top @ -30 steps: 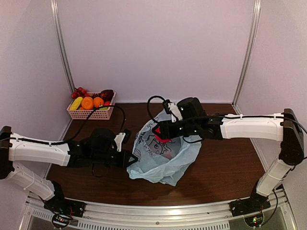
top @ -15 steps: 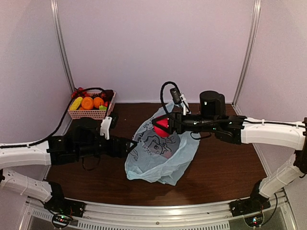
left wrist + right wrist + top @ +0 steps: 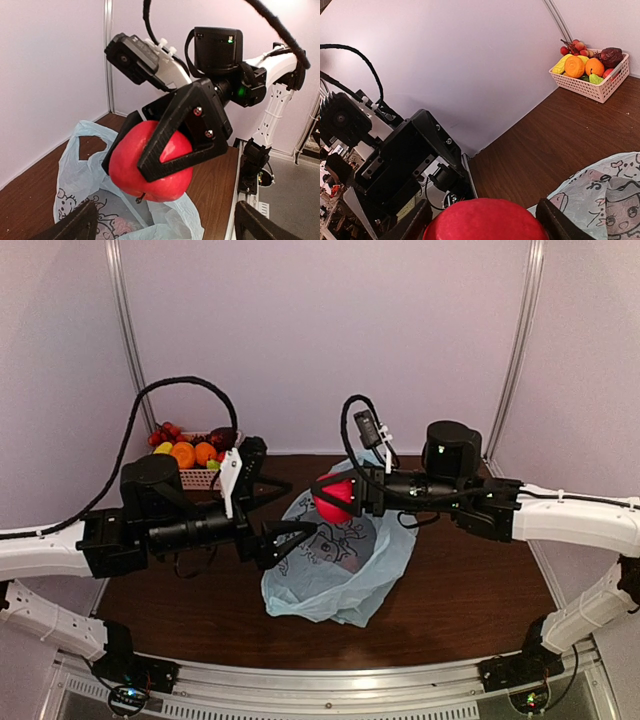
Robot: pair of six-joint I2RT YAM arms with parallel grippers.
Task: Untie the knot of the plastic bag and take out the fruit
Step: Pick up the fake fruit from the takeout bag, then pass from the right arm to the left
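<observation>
The right claw (image 3: 340, 498) clamps a red fruit (image 3: 150, 167) above the plastic bag (image 3: 335, 585); the left claw (image 3: 300, 508), jaws spread wide and empty, hangs just beside the fruit.

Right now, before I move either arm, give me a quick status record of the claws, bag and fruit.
right claw: shut on red apple, above the plastic bag
left claw: open, empty, by the bag's left edge
plastic bag: on the table, mouth open, something reddish inside
pink basket: far left corner, filled with fruit
</observation>
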